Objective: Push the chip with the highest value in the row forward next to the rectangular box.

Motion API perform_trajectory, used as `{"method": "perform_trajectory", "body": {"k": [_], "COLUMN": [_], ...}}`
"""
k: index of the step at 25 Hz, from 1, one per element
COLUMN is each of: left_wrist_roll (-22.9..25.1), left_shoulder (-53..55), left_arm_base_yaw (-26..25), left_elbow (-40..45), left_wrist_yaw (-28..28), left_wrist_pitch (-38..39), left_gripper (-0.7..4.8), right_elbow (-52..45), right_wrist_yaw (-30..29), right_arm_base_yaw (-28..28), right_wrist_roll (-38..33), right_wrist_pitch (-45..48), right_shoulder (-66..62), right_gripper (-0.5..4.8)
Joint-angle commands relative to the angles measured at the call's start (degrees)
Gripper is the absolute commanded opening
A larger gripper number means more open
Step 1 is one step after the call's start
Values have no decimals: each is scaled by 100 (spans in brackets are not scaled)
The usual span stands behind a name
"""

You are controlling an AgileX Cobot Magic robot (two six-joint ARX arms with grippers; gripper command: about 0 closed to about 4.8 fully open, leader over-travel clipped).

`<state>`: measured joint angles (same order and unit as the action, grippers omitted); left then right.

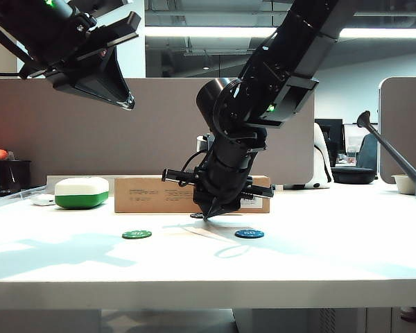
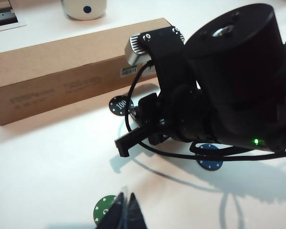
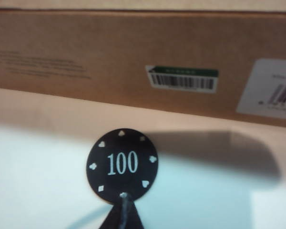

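My right end effector [image 3: 123, 210] is down on the worktop [image 1: 319, 243], fingers pinched together with no gap, gripping nothing, tip touching the near edge of the black 100 chip [image 3: 122, 165]. The chip lies flat just in front of the rectangular box [image 3: 133, 57], near it but apart. Seen from outside, the green chip [image 1: 136, 234] sits at 8 o'clock of the tip and the blue chip [image 1: 249, 234] at 4 o'clock. The box is closed; contents hidden. My left end effector [image 2: 124, 213] hangs high above the green chip, fingers together, empty. A white-and-green case [image 1: 82, 192], shut, stands at the box's 9 o'clock.
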<state>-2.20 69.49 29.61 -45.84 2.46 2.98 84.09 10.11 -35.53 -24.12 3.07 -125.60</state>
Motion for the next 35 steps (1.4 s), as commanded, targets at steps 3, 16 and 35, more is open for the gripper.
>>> {"method": "perform_trajectory", "body": {"k": [3, 16, 35], "left_wrist_roll": [22, 22, 22], "left_shoulder": [-15, -15, -15], "left_arm_base_yaw": [-4, -4, -4], "left_elbow": [-11, -11, -11], "left_wrist_yaw": [15, 15, 15], "left_wrist_pitch": [-48, -50, -50], "left_gripper": [-5, -5, -5], "right_elbow": [2, 2, 2], "right_wrist_yaw": [-87, 52, 549], "right_arm_base_yaw": [-9, 4, -15], "right_wrist_roll": [13, 13, 245], "right_wrist_pitch": [83, 667, -761], "right_shoulder": [-44, -188, 1025], "right_gripper": [-6, -6, -6]}}
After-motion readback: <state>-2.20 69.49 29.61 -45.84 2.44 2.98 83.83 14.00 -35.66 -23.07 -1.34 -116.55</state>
